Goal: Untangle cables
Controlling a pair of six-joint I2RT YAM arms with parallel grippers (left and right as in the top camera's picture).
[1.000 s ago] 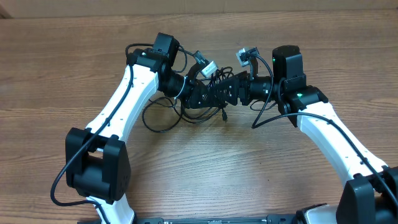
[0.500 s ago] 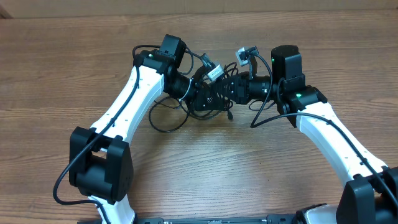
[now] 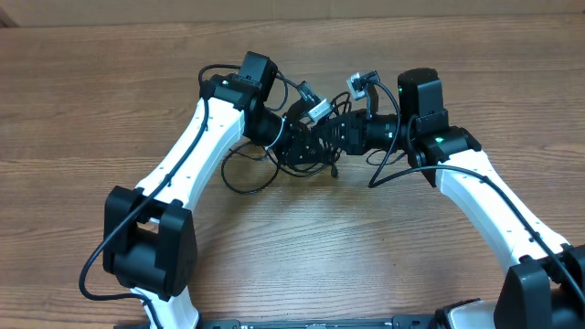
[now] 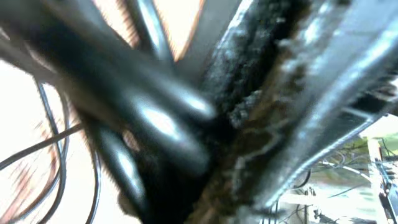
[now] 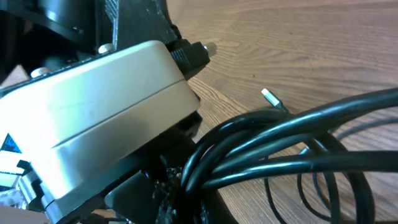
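The cables [image 3: 283, 163] are a black tangle at the middle of the wooden table, with loose loops trailing left onto the wood. My left gripper [image 3: 306, 142] and right gripper [image 3: 334, 137] meet tip to tip over the tangle. In the right wrist view several black cables [image 5: 292, 143] run as a bundle into my right gripper [image 5: 205, 193], which is shut on them. A silvery plug tip [image 5: 269, 96] lies on the wood behind. The left wrist view is blurred, with thick dark cables [image 4: 155, 118] pressed right against the lens and thin loops at its left edge. The left jaws are shut on the tangle.
The left arm's white housing [image 5: 106, 106] fills the upper left of the right wrist view, very close. The right arm's own black wire [image 3: 382, 172] loops beside the wrist and runs back along the arm. Bare wooden table [image 3: 302, 256] lies in front of both arms.
My right gripper has closed on the bundle. The left arm has shifted a little to the right, dragging the trailing loops with it. The right arm has stayed in place.
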